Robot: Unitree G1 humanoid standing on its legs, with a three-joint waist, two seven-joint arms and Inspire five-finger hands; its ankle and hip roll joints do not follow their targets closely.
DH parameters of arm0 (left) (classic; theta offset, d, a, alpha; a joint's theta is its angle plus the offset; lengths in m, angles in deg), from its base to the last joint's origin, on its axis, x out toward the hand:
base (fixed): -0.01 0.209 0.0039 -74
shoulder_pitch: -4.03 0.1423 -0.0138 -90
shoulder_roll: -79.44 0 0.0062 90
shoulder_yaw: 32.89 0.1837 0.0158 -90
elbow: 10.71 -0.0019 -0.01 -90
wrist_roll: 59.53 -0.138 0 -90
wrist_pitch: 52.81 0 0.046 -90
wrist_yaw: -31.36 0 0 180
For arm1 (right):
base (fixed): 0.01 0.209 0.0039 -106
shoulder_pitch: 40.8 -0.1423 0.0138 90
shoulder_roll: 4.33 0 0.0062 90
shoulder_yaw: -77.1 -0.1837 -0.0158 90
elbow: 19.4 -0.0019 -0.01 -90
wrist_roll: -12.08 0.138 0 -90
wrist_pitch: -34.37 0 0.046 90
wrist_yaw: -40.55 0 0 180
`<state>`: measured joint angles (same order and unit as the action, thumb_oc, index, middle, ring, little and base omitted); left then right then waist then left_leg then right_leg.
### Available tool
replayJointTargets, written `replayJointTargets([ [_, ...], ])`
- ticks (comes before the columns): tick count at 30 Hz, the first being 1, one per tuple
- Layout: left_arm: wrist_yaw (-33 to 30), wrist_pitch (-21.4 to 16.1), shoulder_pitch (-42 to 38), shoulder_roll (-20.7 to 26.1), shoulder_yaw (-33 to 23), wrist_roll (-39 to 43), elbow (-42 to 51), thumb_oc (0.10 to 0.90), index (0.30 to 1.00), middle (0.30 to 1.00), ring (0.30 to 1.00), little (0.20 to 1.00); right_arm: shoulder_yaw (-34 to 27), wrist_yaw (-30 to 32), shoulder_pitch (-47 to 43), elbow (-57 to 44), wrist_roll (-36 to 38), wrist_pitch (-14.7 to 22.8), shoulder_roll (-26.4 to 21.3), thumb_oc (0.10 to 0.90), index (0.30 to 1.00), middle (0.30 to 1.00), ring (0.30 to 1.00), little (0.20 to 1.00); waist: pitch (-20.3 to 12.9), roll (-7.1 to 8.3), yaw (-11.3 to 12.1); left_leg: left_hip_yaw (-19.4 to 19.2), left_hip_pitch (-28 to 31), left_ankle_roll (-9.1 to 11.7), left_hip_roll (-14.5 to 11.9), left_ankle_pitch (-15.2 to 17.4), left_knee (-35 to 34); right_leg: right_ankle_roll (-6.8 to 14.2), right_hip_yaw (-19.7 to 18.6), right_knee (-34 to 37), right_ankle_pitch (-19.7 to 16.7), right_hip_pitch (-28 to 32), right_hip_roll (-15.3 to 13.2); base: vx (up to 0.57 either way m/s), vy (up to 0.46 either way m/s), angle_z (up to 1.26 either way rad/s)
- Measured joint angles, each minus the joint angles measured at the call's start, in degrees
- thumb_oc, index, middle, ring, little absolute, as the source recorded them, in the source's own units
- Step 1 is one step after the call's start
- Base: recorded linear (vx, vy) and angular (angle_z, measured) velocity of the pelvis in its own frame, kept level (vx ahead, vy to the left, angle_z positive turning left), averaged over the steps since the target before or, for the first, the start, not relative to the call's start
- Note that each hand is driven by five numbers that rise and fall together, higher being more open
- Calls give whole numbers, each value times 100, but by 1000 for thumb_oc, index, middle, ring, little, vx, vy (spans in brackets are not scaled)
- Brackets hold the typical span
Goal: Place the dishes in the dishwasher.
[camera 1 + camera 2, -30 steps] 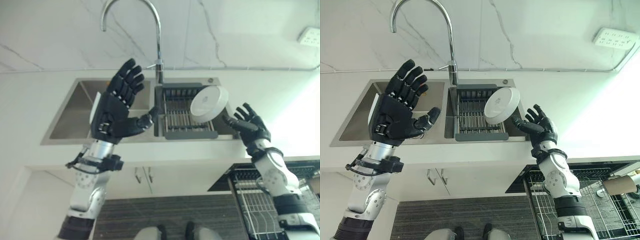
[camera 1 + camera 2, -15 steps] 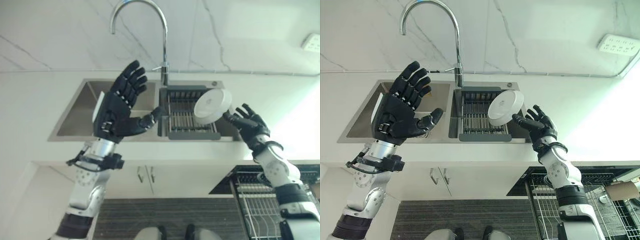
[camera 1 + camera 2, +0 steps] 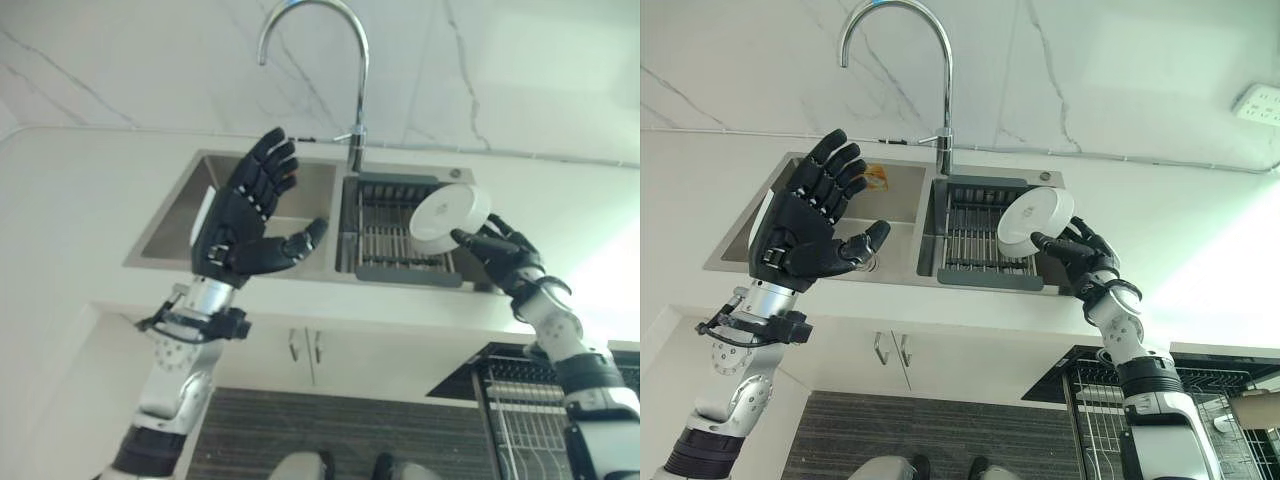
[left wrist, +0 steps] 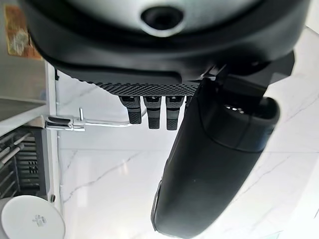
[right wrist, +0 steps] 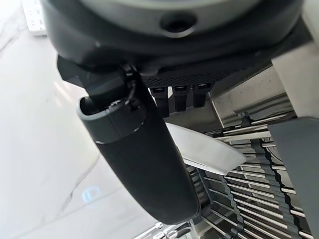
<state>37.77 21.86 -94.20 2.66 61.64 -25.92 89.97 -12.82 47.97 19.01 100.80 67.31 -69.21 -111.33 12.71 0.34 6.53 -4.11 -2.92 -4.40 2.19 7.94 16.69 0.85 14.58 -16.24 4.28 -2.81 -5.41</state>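
While my right hand point(image 3: 1085, 262) reaches for the white plate point(image 3: 1034, 221) in the sink's right basin, I see its thumb lying across the plate's face and its fingers point(image 5: 182, 96) reaching behind the rim, so the dish is between them, not yet gripped. The plate stands tilted on edge, its underside turned toward the head camera, in the dark drying rack point(image 3: 973, 240) that sits in that basin. In the right wrist view the plate's edge point(image 5: 207, 149) shows just past my thumb, with the rack's metal bars beneath it.

My left hand point(image 3: 805, 228) is raised over the sink's left basin point(image 3: 190, 215), palm facing right, its fingers point(image 3: 835, 170) spread straight and the thumb sticking out sideways toward the rack; it holds nothing. The curved chrome faucet point(image 3: 940, 90) rises between my two hands, behind the divider of the steel sink. The left wrist view catches the same plate beyond my thumb, down by the rack.

Below my right forearm, under the white tabletop point(image 3: 1200, 250), the dishwasher's wire basket point(image 3: 1095, 410) is pulled out.
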Motion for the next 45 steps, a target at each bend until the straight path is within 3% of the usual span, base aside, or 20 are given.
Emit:
replayJointTargets([
  [10, -85, 23, 0, 158, 26, 204, -133, 800, 900, 900, 900, 900, 33, -30, -215, 408, 234, -51, -74, 800, 900, 900, 900, 900, -3, 2, 54, 148, 2, 16, 68, -46, -83, 9, 130, 4, 41, 43, -68, 12, 2, 8],
  [22, -123, 32, 1, 193, 39, 216, -173, 800, 900, 900, 900, 900, 32, 72, -412, 905, 355, -46, -210, 800, 900, 900, 900, 900, -3, 3, 293, 320, 98, 20, 123, -61, -161, 28, 325, 37, 137, 202, -121, 26, -6, 9],
  [29, -123, 35, 2, 214, 39, 219, -174, 800, 900, 900, 900, 900, 31, 300, -630, 1256, 484, 202, -228, 800, 900, 900, 900, 900, -3, 2, 333, 473, 112, 61, 142, -88, -198, 22, 488, 92, 177, 305, -124, 22, -2, 14],
  [31, -124, 36, 2, 216, 40, 222, -174, 800, 900, 900, 900, 900, 21, 408, -648, 1299, 590, 360, -229, 632, 648, 648, 648, 648, -3, 2, 332, 536, 116, 63, 154, -87, -198, 22, 551, 111, 188, 349, -130, 19, 0, 15],
  [33, -127, 36, 3, 217, 40, 222, -174, 800, 900, 900, 900, 900, 16, 561, -647, 1299, 687, 536, -227, 569, 554, 554, 554, 554, -3, 2, 348, 572, 110, 67, 166, -91, -201, 23, 571, 112, 193, 353, -135, 14, -2, 10],
  [34, -131, 36, 3, 218, 40, 223, -174, 800, 900, 900, 900, 900, 15, 622, -648, 1299, 704, 621, -227, 464, 396, 396, 396, 396, -3, 2, 359, 591, 109, 69, 173, -93, -201, 31, 587, 112, 203, 359, -141, 14, 2, 9],
  [35, -132, 36, 3, 219, 40, 223, -174, 800, 900, 900, 900, 900, 15, 702, -648, 1299, 759, 690, -227, 400, 300, 300, 300, 300, -3, 1, 370, 603, 111, 70, 179, -93, -202, 33, 602, 112, 207, 371, -147, 12, 6, 8],
  [45, -228, 37, 5, 375, 94, 426, -173, 800, 900, 900, 900, 900, 12, 1390, -682, 1528, 786, 1122, -206, 400, 300, 300, 300, 300, -18, -26, 479, 647, 114, 44, 219, -116, -205, 58, 653, 114, 233, 393, -187, -1, 7, 3],
])
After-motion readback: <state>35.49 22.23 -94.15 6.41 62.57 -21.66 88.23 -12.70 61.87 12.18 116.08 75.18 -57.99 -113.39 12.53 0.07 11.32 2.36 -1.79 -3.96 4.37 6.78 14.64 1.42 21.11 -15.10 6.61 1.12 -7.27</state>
